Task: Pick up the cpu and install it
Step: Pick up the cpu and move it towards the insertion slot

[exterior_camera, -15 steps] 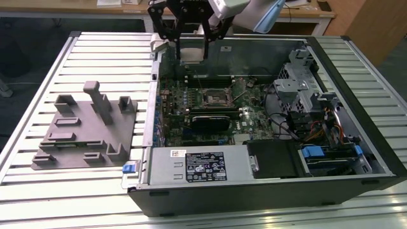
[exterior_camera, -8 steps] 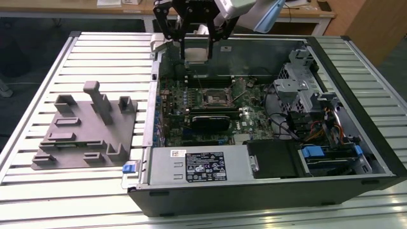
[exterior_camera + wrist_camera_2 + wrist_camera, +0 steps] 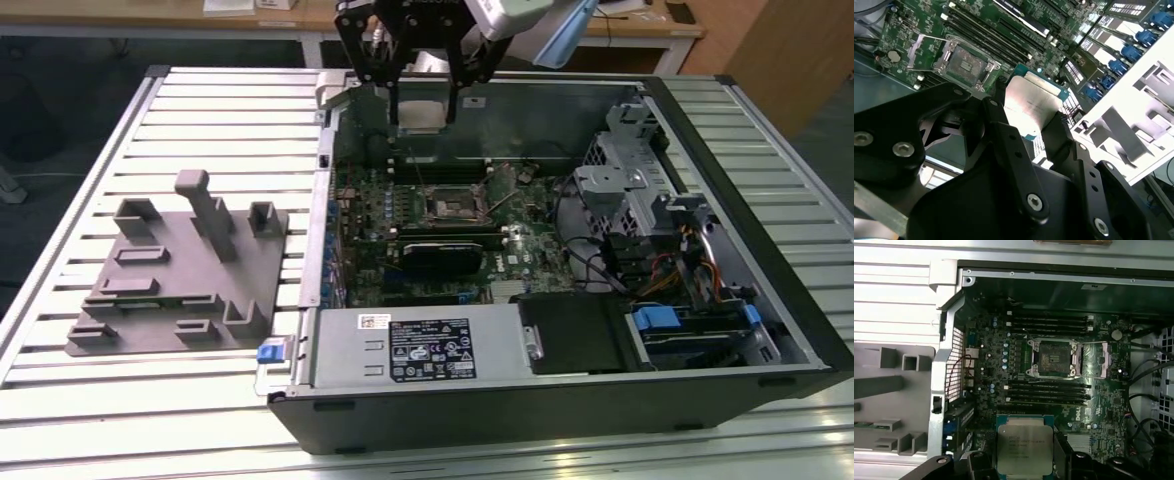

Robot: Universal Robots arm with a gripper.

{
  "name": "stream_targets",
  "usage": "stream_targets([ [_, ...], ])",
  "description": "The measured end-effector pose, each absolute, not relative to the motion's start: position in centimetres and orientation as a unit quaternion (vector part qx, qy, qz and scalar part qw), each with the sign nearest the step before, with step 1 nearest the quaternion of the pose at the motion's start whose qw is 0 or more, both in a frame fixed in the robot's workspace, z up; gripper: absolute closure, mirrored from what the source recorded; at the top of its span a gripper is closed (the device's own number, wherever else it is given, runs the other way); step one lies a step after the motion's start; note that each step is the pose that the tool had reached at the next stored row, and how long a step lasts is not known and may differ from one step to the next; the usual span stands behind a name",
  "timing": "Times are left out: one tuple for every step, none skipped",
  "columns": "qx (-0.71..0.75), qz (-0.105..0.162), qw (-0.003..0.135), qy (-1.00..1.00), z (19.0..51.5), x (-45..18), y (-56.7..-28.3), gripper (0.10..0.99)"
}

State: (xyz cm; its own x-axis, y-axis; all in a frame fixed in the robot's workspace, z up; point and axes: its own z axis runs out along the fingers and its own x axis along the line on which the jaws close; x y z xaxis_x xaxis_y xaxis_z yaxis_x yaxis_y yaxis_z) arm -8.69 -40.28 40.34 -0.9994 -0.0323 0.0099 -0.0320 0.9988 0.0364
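Observation:
The cpu (image 3: pixel 424 108), a small flat square chip with a silvery top and pale rim, hangs above the far part of the open computer case. My gripper (image 3: pixel 424 122) is shut on it, one black finger on each side. In the second wrist view the cpu (image 3: pixel 1030 107) sits between the two black fingers (image 3: pixel 1004 140). In the first wrist view the cpu (image 3: pixel 1024 447) is held level over the motherboard. The dark square socket (image 3: pixel 1052 358) with its metal frame lies open on the green board, apart from the chip. The same socket (image 3: pixel 454 207) shows in the exterior view and again as the socket (image 3: pixel 966 65) in the second wrist view.
The open black computer case (image 3: pixel 747 340) lies on a slatted metal table (image 3: pixel 200 110). A grey fixture (image 3: pixel 180 270) with posts stands at the exterior view's left. A silver box with a white label (image 3: pixel 420 345) fills the case's near side. Drive cages and cables (image 3: pixel 667 240) crowd its right.

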Motion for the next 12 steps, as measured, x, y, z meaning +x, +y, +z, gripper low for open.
stream_targets([
  [0.016, -0.018, 0.005, -1.0, 40.3, -8.6, -40.3, 0.545],
  [0.016, -0.018, 0.005, -1.0, 40.3, -8.5, -40.3, 0.545],
  [0.016, -0.018, 0.005, -1.0, 40.3, -8.3, -40.3, 0.545],
  [0.016, -0.018, 0.005, -1.0, 40.3, -8.2, -40.3, 0.545],
  [0.016, -0.018, 0.005, -1.0, 40.3, -8.1, -40.3, 0.545],
  [0.016, -0.018, 0.005, -1.0, 40.3, -8.0, -40.3, 0.545],
  [0.016, -0.018, 0.005, -1.0, 40.3, -7.9, -40.3, 0.545],
  [0.016, -0.018, 0.005, -1.0, 40.3, -7.8, -40.2, 0.545],
  [0.016, -0.018, 0.005, -1.0, 40.3, -7.6, -40.2, 0.545],
  [0.016, -0.018, 0.005, -1.0, 40.3, -7.5, -40.2, 0.545],
  [0.016, -0.018, 0.005, -1.0, 40.3, -7.4, -40.2, 0.545],
  [0.016, -0.018, 0.005, -1.0, 40.3, -7.3, -40.1, 0.545],
])
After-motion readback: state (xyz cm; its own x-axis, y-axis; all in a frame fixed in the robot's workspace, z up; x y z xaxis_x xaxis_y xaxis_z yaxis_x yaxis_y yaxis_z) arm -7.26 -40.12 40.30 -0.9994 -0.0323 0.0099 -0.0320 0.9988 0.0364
